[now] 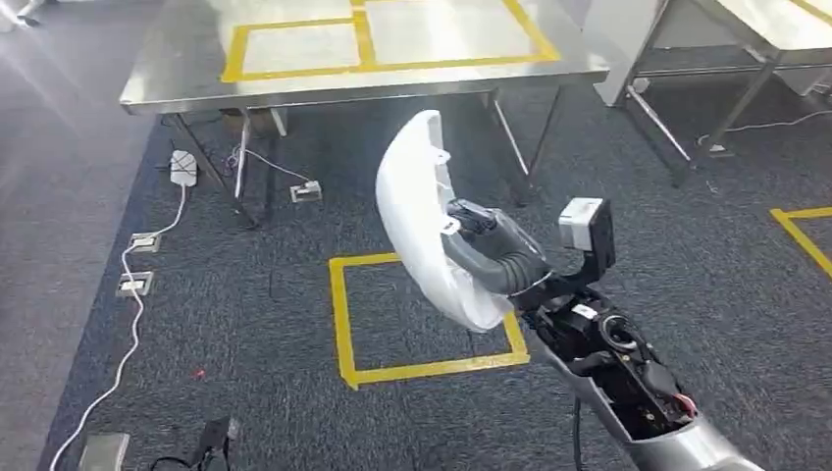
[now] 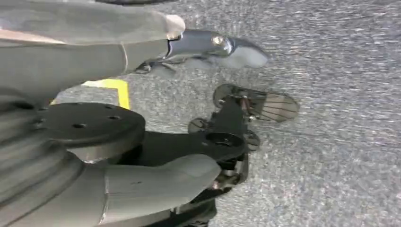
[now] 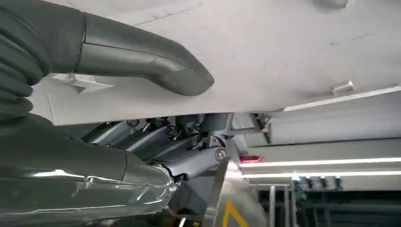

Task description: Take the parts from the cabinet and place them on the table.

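Note:
My right hand (image 1: 491, 253) grips a large white curved shell part (image 1: 417, 221) and holds it up over the carpet, a short way in front of the steel table (image 1: 196, 74). In the right wrist view the part (image 3: 283, 52) is a broad white surface, with my thumb (image 3: 142, 54) lying across it and the dark fingers (image 3: 156, 139) beneath its edge. My left hand (image 2: 156, 45) hangs low over the grey carpet with its fingers apart and nothing in them.
The steel table carries yellow tape rectangles (image 1: 299, 44). A yellow tape square (image 1: 422, 319) marks the carpet below the held part. White cables and floor sockets (image 1: 137, 265) lie at the left. A second table's legs (image 1: 687, 128) stand at the right.

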Action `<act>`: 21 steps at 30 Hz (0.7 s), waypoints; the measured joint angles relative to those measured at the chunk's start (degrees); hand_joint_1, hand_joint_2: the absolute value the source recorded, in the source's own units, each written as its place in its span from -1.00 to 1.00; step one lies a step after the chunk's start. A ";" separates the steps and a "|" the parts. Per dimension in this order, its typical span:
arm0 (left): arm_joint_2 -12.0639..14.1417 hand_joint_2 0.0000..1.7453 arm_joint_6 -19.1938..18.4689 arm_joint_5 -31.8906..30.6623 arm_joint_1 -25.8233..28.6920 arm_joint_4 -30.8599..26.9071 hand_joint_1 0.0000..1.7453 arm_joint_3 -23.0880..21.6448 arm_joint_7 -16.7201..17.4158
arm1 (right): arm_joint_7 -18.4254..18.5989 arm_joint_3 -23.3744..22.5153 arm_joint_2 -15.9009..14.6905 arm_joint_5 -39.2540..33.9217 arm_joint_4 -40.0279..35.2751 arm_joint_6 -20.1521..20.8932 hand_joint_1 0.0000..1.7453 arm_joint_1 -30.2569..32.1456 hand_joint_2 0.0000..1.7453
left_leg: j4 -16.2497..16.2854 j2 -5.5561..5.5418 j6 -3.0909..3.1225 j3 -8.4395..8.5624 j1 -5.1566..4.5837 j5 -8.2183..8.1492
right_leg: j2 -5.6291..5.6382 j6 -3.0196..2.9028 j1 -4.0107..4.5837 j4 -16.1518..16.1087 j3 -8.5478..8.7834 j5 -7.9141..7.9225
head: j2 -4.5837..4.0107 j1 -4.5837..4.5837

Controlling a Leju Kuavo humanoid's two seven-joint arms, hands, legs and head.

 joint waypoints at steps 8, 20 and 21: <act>-1.57 1.00 0.59 0.31 1.24 0.00 -1.00 0.00 -0.31 | 2.93 -1.05 -2.23 1.01 -1.90 0.59 1.00 3.28 1.00 | -0.61 -0.09 1.17 4.45 0.38 -2.75 | -0.66 1.86 -0.24 17.14 -11.52 -6.59 | 0.00 1.16; -2.38 1.00 0.39 -0.35 0.12 -0.02 -1.00 0.00 -0.20 | 3.11 -0.90 -2.56 0.87 -2.30 1.14 1.00 4.41 1.00 | 11.92 -0.07 -1.78 1.34 0.42 -8.74 | -0.78 -1.99 -0.19 -0.89 -4.81 4.80 | 0.00 0.83; -2.41 1.00 0.39 -0.39 0.15 -0.02 -1.00 0.00 -0.20 | 3.06 -0.88 -2.56 0.65 -2.30 1.16 1.00 4.64 1.00 | 15.73 -0.06 -1.95 -1.51 0.46 -10.68 | -0.76 -2.03 -0.17 -0.89 -4.51 4.41 | 0.00 0.81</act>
